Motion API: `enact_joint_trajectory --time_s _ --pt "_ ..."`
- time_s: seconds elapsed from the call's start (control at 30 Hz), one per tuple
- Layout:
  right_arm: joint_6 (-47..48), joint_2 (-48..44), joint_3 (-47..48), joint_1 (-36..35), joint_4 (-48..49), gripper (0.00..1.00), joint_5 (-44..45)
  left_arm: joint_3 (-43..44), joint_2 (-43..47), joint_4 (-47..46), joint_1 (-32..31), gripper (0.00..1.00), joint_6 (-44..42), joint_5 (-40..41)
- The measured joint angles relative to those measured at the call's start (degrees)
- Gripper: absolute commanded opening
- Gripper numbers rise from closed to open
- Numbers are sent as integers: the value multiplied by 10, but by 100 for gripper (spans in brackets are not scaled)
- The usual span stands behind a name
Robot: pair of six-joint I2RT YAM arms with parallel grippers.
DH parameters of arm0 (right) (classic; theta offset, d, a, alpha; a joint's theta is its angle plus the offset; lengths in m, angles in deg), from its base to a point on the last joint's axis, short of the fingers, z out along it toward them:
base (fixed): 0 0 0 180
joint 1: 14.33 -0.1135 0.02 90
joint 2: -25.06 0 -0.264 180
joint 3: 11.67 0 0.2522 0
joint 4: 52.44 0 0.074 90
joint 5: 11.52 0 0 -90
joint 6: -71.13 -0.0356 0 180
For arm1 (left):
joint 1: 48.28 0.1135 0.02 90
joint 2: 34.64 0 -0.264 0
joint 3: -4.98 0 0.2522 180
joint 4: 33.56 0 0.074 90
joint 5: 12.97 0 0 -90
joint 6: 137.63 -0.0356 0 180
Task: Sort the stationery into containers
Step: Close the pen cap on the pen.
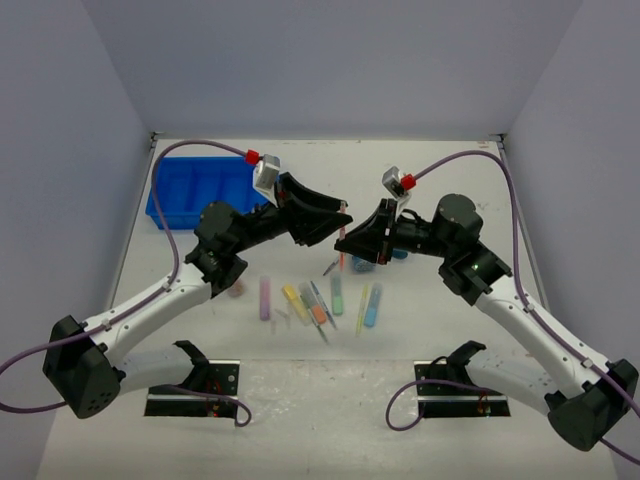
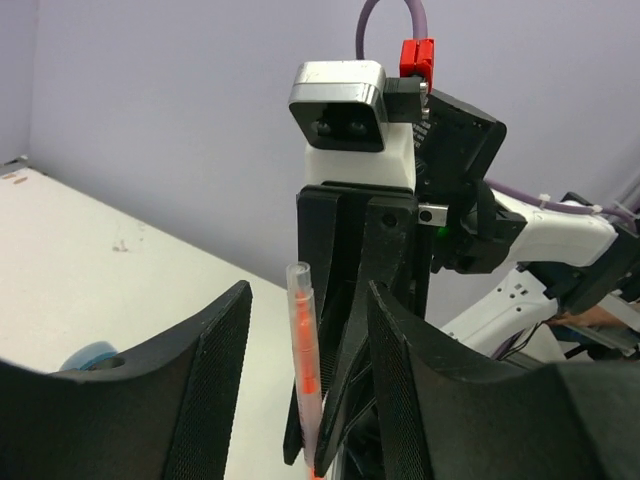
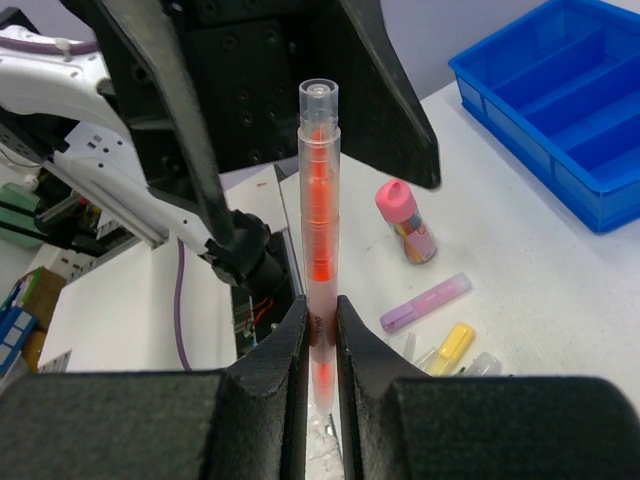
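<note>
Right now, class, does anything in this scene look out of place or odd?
Yes: one pen stands upright in mid-air, pinched near its lower end by the right gripper, its top seemingly inside the open left gripper. The markers lie flat on the table.

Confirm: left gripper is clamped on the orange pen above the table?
Wrong arm. The right gripper is clamped on the orange pen above the table; the right wrist view shows it shut on the barrel. The left gripper is open.

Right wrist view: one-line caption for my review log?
Right claw shut on an upright orange pen, open left claw facing it, blue tray beyond.
</note>
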State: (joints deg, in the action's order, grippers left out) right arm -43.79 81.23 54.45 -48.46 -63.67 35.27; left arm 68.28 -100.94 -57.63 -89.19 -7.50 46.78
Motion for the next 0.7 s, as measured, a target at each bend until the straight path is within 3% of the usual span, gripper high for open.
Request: enact_joint_trajectory --time_s 0.17,0.27,0.37,0.53,0.7 --pt "10 8 5 0 -20 0 2 39 7 64 0 49 -33 22" --pt "13 8 5 0 -24 0 1 54 6 87 0 34 -43 30" --pt "15 8 9 0 -26 0 1 63 2 101 0 33 -51 33" --pt "17 9 19 0 -32 0 3 68 -9 110 -1 10 -52 30" --pt "19 9 22 0 -48 0 8 69 -10 110 -2 0 -46 19"
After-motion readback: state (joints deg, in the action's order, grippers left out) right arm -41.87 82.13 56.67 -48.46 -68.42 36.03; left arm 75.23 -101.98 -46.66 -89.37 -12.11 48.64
